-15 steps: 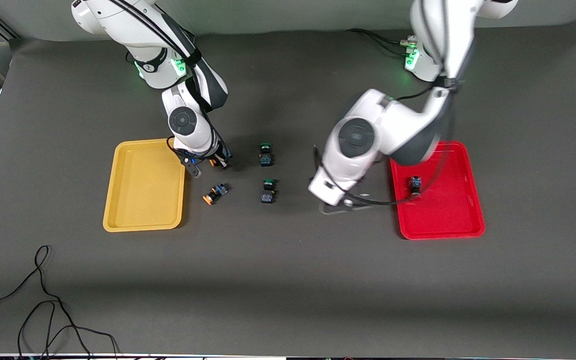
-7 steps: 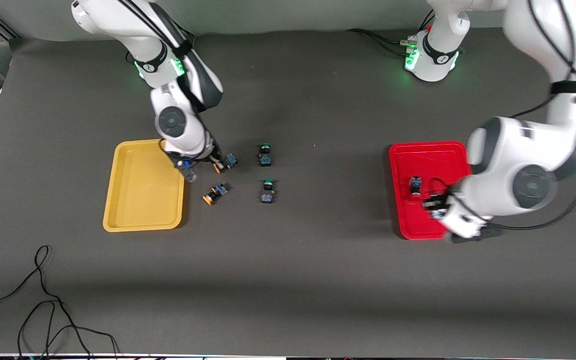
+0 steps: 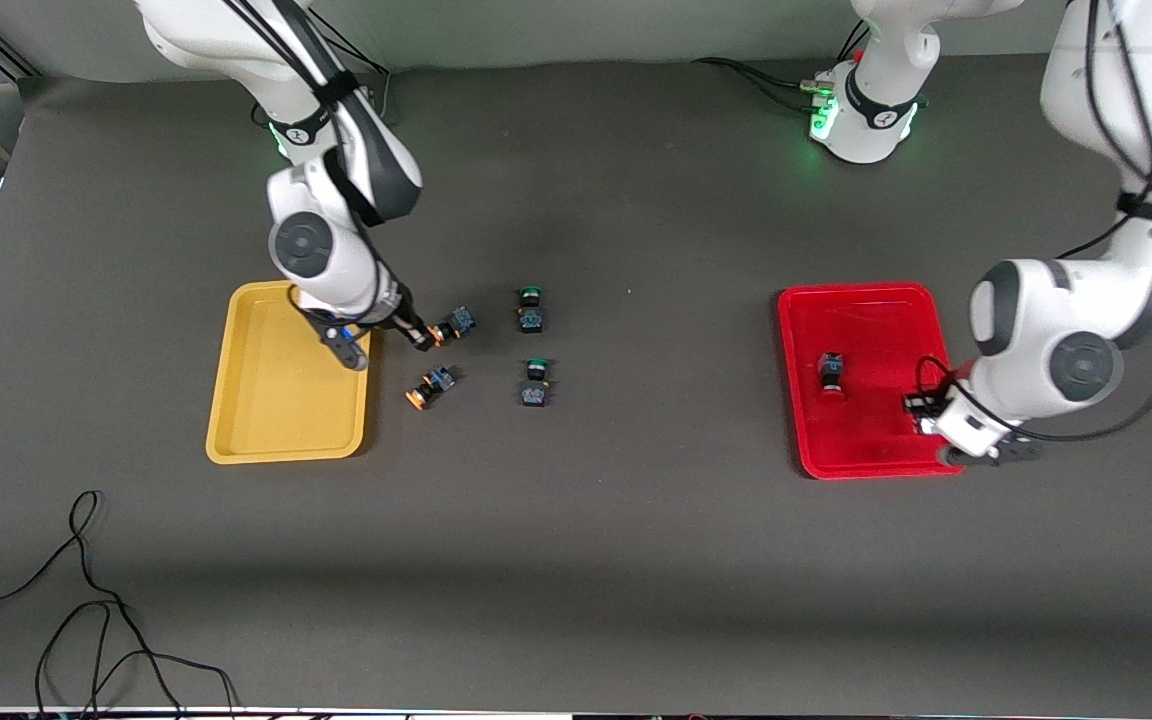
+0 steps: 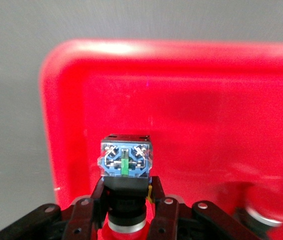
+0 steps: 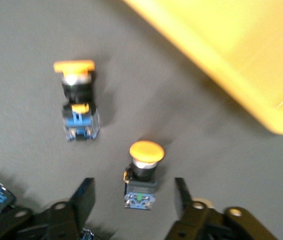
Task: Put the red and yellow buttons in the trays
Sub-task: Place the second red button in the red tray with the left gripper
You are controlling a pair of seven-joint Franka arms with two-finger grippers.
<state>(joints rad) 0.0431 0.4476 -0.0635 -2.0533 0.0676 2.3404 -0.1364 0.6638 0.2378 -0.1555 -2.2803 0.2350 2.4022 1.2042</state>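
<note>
Left gripper (image 4: pixel 126 212) clamped on dark-bodied red-capped push-button switch (image 4: pixel 125 172), over shallow red plastic tray (image 3: pixel 896 300); second red-capped switch (image 3: pixel 830 371) lies in tray. Right gripper (image 5: pixel 131 200) jaws wide, empty, above and short of orange-yellow-capped switch (image 5: pixel 142 172) on table beside yellow tray (image 3: pixel 281 440). Another orange-yellow-capped switch (image 3: pixel 431 388) and two green-capped switches (image 3: pixel 532 309) nearby.

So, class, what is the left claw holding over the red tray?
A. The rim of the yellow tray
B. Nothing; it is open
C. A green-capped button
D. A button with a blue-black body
D: the left wrist view shows the left claw shut on a button with a blue-black body, clamped between its fingers over the red tray.
</note>
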